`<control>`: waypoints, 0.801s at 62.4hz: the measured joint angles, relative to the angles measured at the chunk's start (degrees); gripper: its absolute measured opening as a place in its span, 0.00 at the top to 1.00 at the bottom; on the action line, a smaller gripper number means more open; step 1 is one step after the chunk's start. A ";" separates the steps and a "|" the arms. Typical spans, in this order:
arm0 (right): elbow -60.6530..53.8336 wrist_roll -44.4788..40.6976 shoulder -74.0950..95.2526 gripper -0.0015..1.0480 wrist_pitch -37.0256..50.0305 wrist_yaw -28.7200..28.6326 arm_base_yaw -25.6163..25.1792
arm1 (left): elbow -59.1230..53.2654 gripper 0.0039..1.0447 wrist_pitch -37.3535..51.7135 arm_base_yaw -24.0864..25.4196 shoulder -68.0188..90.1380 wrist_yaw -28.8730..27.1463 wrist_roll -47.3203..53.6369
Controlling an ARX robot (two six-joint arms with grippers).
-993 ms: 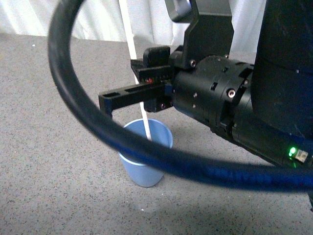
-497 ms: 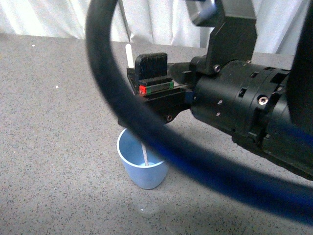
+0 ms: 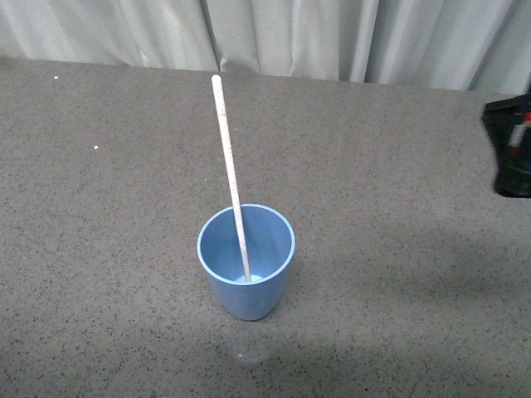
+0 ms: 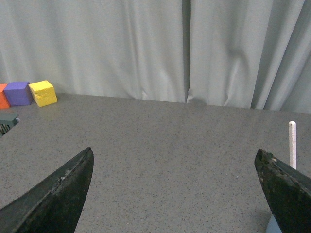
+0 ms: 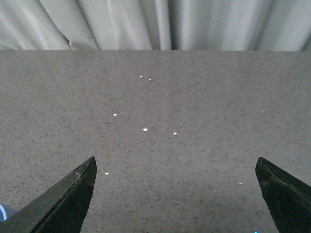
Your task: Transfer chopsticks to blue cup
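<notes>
The thin pale chopstick (image 3: 230, 174) leaned inside the small light-blue plastic cup (image 3: 249, 290). Left gripper (image 4: 173, 152) and right gripper (image 5: 175, 160) gaped empty; a careless brush could topple both.

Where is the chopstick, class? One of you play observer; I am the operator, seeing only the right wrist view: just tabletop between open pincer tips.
Observer: The chopstick stands tilted inside the blue cup, lower end on its floor.
Operator: Does a pincer hold it?
Observer: No; the left pincer is open, gripping nothing.
Operator: Anything else around?
Observer: A yellow cube and a purple cube, side by side.
</notes>
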 joint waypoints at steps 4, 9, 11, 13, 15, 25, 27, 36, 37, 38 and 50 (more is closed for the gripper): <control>-2.25 -0.79 -9.60 0.09 -5.60 3.43 -0.72 | 0.00 0.06 0.00 0.00 0.00 -0.04 0.00; -4.42 -2.71 -15.63 0.10 -5.55 5.84 -0.50 | 0.00 0.06 0.00 0.00 0.00 -0.02 0.00; -6.47 -4.46 -17.81 0.15 -1.09 5.46 -0.79 | 0.00 0.06 0.00 0.00 0.00 -0.02 0.00; -8.37 -5.77 -19.71 0.20 3.15 4.66 -1.27 | 0.00 0.06 0.00 0.00 0.00 -0.02 0.00; -10.23 -7.50 -22.21 0.27 6.75 3.52 -2.27 | 0.00 0.06 0.00 0.00 0.00 0.00 0.00; -13.42 -9.77 -29.42 0.54 4.87 -0.50 -6.82 | 0.00 0.06 0.00 0.00 0.00 -0.02 0.00; -13.86 -9.99 -30.40 0.59 4.02 -1.33 -7.52 | 0.00 0.06 0.00 0.00 0.00 -0.02 0.00; -15.23 -10.40 -35.78 0.83 0.28 -4.44 -10.56 | 0.00 0.06 0.00 0.00 0.00 -0.02 0.00; -15.30 -10.40 -36.13 0.85 0.02 -4.66 -10.78 | 0.00 0.06 0.00 0.00 0.00 -0.02 0.00; -15.47 -10.43 -36.87 0.88 -0.50 -4.96 -11.17 | 0.00 0.06 0.00 0.00 0.00 -0.02 0.00; -18.05 -10.60 -41.09 0.99 -2.12 -7.91 -14.29 | 0.00 0.06 0.00 0.00 0.00 -0.02 0.00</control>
